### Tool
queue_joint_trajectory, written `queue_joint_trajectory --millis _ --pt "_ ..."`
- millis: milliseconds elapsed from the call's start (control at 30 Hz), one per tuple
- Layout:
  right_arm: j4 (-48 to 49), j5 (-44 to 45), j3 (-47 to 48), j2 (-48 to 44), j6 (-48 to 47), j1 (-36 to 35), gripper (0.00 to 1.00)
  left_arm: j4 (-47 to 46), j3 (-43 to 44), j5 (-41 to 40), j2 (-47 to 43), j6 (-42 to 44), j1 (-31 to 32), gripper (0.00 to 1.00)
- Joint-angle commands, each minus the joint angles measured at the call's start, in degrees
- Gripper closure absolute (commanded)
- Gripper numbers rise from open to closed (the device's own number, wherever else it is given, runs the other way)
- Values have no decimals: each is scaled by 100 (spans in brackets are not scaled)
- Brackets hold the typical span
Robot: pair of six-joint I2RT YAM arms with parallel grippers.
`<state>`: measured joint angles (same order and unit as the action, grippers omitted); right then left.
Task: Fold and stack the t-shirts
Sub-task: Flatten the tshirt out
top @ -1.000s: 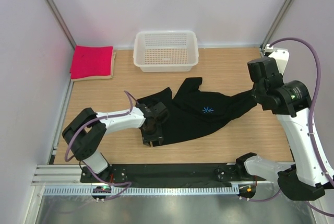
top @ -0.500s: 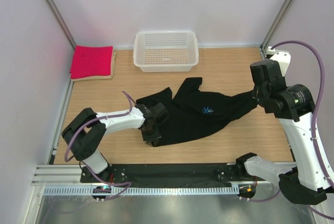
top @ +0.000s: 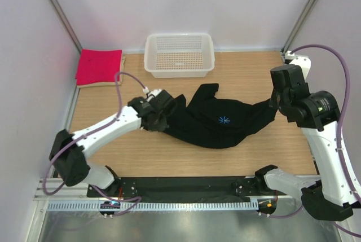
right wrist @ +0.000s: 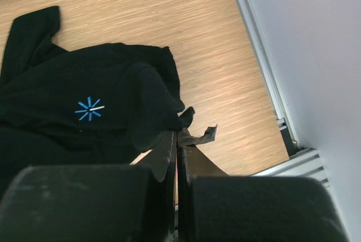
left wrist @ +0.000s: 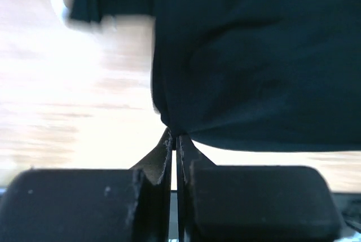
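While the wooden table [top: 242,70] carries every item in view, the largest thing on it is the black t-shirt [top: 214,129], which lies rumpled across the middle and is drawn out between the two arms, tapering toward the right. Beyond it, at the far edge of the table and apart from the shirt, stands the white mesh basket [top: 152,67]. In the far left corner a folded pink-red t-shirt [top: 100,66] lies on top of a beige t-shirt [top: 101,84], of which only the near and right margins show. The left end effector [top: 158,113] sits at the shirt's left end; its wrist view shows the two fingers pressed together with a pinch of the black hem caught at their tips [left wrist: 175,137]. The right end effector [top: 274,104] sits at the shirt's right end, likewise clamped narrow on a fold of black cloth [right wrist: 176,132]. The smallest feature, a blue star-shaped mark [top: 224,120], faces upward near the middle of the black t-shirt and is also seen from the right wrist [right wrist: 89,108].
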<state>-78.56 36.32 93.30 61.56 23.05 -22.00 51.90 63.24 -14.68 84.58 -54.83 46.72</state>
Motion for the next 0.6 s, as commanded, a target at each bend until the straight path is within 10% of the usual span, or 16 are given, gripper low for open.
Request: queue_joint_trajectory --millis 0,567 --pt "174 -335 434 5 24 20 99 924 1177 -1237 -863 788 -154 100" --pt "1967 148 2948 489 -1055 12 99 76 4925 -2777 -1751 3477 -989 100"
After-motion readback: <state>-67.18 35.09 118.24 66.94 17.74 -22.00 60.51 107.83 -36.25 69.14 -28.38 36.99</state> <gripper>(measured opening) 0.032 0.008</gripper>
